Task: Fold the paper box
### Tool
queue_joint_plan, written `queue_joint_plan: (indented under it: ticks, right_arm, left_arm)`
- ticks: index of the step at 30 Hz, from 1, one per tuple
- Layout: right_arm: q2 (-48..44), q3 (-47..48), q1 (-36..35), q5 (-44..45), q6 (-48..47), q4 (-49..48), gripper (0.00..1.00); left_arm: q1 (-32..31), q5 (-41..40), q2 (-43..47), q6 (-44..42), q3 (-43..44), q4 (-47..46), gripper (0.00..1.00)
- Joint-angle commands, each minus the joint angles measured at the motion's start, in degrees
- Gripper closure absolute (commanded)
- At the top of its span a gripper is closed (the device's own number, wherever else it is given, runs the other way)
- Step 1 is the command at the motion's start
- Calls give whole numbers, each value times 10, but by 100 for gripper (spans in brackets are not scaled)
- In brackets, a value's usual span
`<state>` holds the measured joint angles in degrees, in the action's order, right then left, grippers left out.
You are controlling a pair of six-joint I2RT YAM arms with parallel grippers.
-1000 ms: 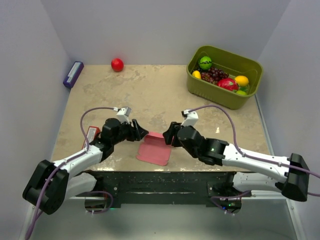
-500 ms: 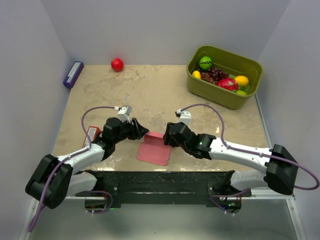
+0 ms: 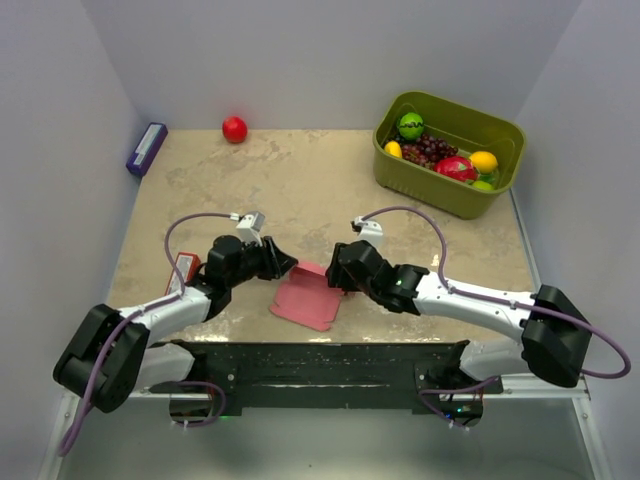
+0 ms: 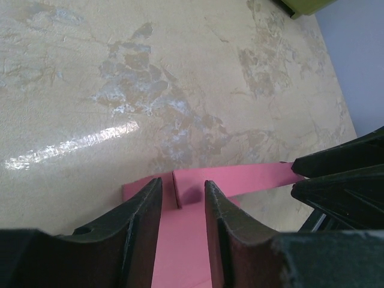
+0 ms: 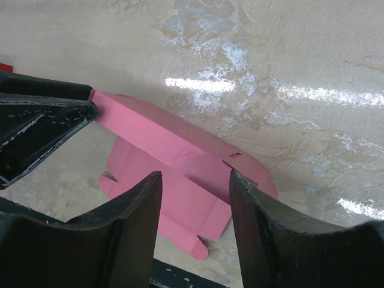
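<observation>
Left gripper (image 3: pixel 284 266) and right gripper (image 3: pixel 336 277) hang low, facing each other across the pink cardboard box blank (image 3: pixel 305 302), both jaws parted.

I count, on the marbled table (image 3: pixel 300 190): olive basket (image 3: pixel 420 190) holding fruit, back right; red ball (image 3: pixel 234 129); purple box (image 3: pixel 146 149); red packet (image 3: pixel 184 268), left edge.

Matt pink paper box (image 3: pixel 305 300) on glossy mottled table (image 3: pixel 300 180); matt black fingers (image 5: pixel 135 228).

No legible text, no readable label, brand, number or sign
</observation>
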<state>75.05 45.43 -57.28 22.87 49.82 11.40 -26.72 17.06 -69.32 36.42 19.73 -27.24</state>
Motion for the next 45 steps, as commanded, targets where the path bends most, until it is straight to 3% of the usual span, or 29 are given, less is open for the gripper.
queue_joint_plan:
  ticks: [1, 9, 16, 23, 27, 34, 45]
  right_arm:
    - [6, -12, 6, -20, 17, -20, 48]
    - [-21, -17, 8, -15, 21, -1, 45]
    - [-93, -52, 7, -5, -24, 17, 36]
    - [-131, -111, 7, -11, -60, 12, 41]
    - [-140, -130, 4, -25, -77, -12, 45]
    - [-133, -132, -19, -20, -81, -31, 51]
    - [-172, -152, -59, -12, -82, -38, 37]
  left_arm:
    - [-2, 9, -2, 2, -9, -37, 62]
    - [-5, 12, -6, -5, -7, -43, 64]
    - [-8, -33, 83, -34, -28, -5, 46]
    - [-114, -153, 186, -37, -55, 56, 49]
    - [-162, -164, 207, 23, -140, -29, 53]
    - [-251, -169, 106, 83, -177, -155, 56]
    - [-283, -227, -69, 46, -184, -303, 57]
